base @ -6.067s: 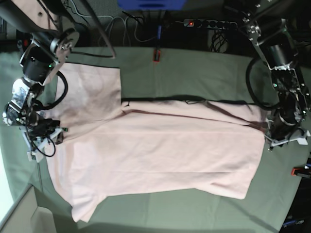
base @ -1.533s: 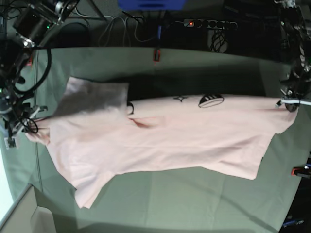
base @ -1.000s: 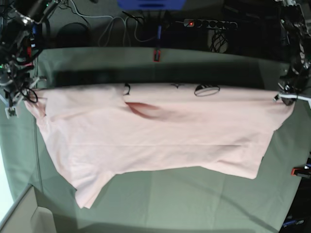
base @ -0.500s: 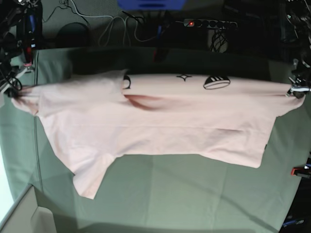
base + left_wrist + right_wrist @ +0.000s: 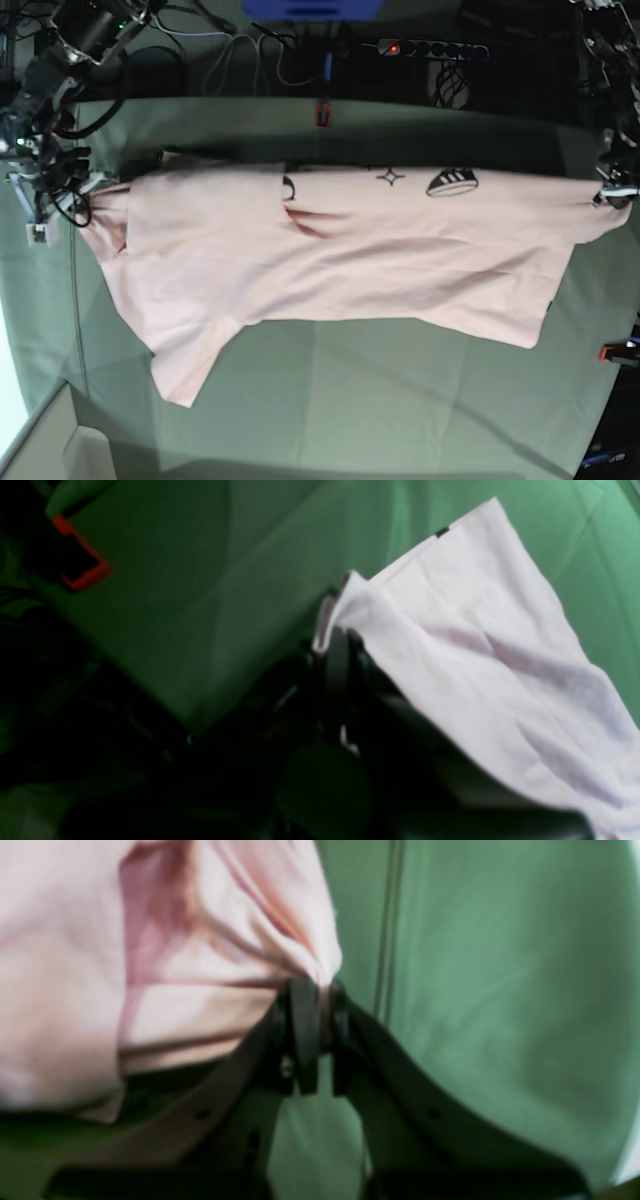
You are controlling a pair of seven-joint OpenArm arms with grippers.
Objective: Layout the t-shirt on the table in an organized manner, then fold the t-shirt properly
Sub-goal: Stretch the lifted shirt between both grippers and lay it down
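Observation:
The light pink t-shirt [image 5: 340,260] hangs stretched above the table [image 5: 400,410], its top edge held up between both arms, black print showing along that edge. In the base view my right gripper [image 5: 80,205] is at the left, shut on the shirt's shoulder end. My left gripper [image 5: 612,195] is at the right, shut on the hem corner. The right wrist view shows dark fingers [image 5: 305,1035] pinching bunched pink t-shirt cloth [image 5: 200,940]. In the left wrist view the gripper [image 5: 337,650] clamps the t-shirt [image 5: 475,645] edge, a small dark hem tag [image 5: 442,531] beyond it.
A red clamp [image 5: 322,112] sits at the table's far edge and another [image 5: 620,352] at the right edge. A power strip [image 5: 430,48] and cables lie behind the table. A pale box [image 5: 50,450] stands at the lower left corner.
Both grippers lifted the shirt's top edge off the table and kept it stretched; the folded-over sleeve stayed folded. In the last half second the left end moved slightly right and down.

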